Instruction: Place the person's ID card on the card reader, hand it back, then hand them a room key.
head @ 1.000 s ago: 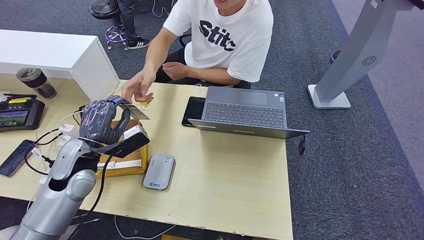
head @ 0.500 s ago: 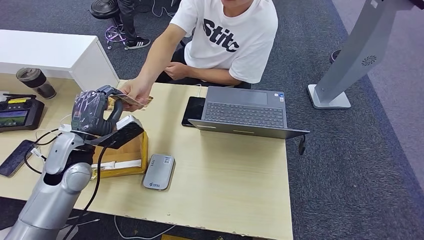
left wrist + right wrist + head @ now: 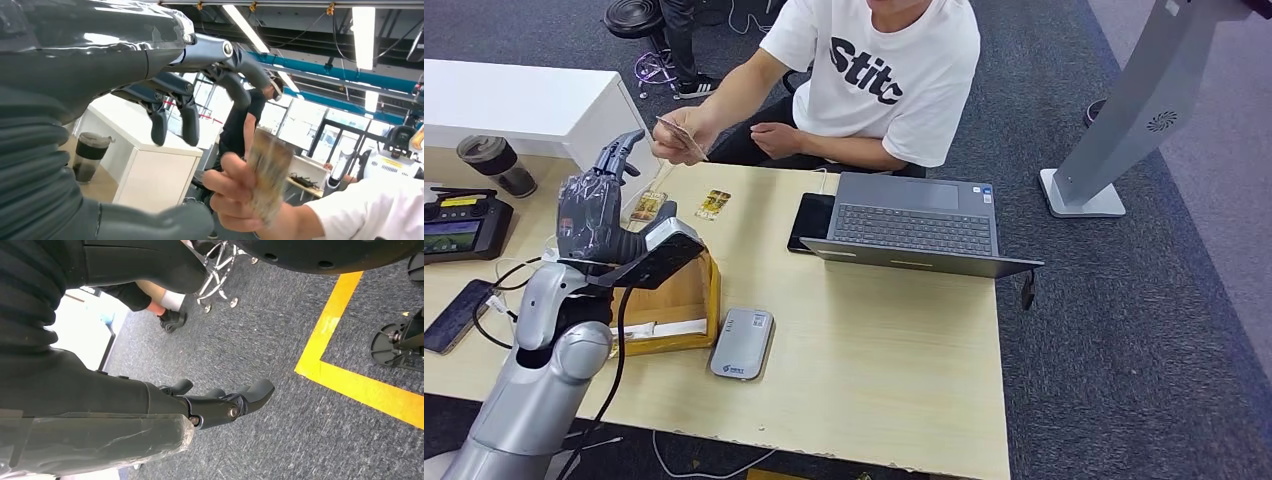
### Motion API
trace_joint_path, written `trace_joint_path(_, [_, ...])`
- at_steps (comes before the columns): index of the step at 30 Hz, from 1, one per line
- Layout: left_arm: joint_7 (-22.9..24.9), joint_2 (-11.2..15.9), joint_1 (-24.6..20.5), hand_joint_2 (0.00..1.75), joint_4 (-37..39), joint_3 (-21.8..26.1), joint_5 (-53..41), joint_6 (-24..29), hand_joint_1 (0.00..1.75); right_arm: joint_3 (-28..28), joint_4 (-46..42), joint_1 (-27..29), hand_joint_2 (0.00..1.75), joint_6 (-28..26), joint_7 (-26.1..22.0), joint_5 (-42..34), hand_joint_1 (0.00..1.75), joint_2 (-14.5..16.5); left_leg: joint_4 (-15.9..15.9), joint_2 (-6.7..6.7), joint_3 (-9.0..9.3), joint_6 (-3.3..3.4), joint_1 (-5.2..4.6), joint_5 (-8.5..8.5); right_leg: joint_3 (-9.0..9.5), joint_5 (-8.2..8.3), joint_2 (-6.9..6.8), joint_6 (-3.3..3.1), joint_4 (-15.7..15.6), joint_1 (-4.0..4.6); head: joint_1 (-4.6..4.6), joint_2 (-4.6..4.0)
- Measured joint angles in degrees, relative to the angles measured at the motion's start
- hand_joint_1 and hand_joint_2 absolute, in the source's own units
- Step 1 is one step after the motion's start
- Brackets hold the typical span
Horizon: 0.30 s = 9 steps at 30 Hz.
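The small tan ID card [image 3: 682, 138] is sitting pinched in the person's hand [image 3: 672, 138], raised above the light wooden table [image 3: 874, 350]. The dark grey left hand [image 3: 594, 210] is hovering just beside it, fingers spread, holding nothing. The dark right hand [image 3: 220, 402] is hanging over grey carpet [image 3: 260, 320], fingers loosely apart, holding nothing.

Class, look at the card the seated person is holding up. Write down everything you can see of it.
The card is a thin, flat, tan-coloured rectangle, blurred in the left wrist view, so any print is unreadable. The person's hand pinches it by one end and holds it tilted in the air above the table's far edge. Only that hand touches it. The robot's left hand is raised beside it with fingers spread, apart from the card.
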Motion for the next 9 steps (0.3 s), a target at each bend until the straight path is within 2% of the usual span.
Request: trace_joint_path(9, [-0.66,-1.13,2.15,1.75,0.00,1.17,-0.29,2.53,0.00,0.00,0.00,0.01,1.75,0.00,0.56,-0.02,0.00,0.20,0.00,0.00,0.00,0.00,0.00,0.00,0.00,0.00,0.01,0.00,0.00,0.00,0.00,0.00])
